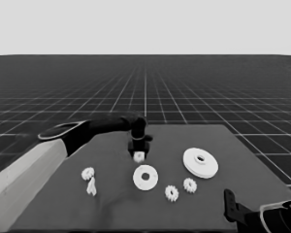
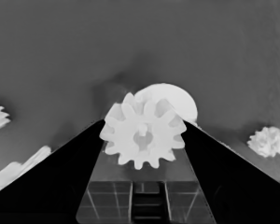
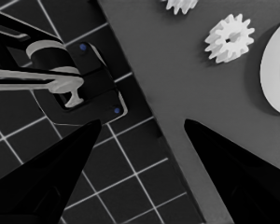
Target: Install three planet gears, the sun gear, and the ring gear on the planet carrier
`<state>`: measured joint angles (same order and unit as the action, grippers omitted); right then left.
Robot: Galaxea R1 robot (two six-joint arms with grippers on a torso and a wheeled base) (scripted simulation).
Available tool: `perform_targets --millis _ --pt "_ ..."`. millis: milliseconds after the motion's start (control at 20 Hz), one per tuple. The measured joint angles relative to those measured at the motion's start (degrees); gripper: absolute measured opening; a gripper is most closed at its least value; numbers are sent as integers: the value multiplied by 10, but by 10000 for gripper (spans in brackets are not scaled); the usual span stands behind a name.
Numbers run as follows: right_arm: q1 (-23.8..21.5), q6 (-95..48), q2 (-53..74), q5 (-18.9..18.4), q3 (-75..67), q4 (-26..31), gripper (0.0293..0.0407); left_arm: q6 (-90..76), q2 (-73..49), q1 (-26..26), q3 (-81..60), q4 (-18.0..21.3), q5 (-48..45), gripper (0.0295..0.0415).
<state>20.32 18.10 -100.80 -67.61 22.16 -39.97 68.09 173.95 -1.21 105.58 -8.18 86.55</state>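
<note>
My left gripper reaches over the middle of the table, shut on a planet gear just behind the smaller round part. The left wrist view shows that gear pinched between the fingers of the left gripper, with the smaller round part partly hidden behind it. The larger round part lies to the right. Two gears lie in front of it and a third gear lies at the left. My right gripper waits open at the table's near right corner.
A thin white piece lies just in front of the left gear. The right wrist view shows the table's edge, the floor grid, dark machinery past the edge, a gear and the larger round part's rim.
</note>
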Motion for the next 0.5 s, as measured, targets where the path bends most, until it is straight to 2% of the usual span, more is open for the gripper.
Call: perform_targets --millis 300,400,500 --pt "0 0 0 0 0 0 385 7 12 0 7 -1 1 312" --pt "0 0 0 0 0 0 385 -14 24 54 44 -50 -23 312" --pt "0 0 0 0 0 0 385 -25 31 74 64 -65 -34 312"
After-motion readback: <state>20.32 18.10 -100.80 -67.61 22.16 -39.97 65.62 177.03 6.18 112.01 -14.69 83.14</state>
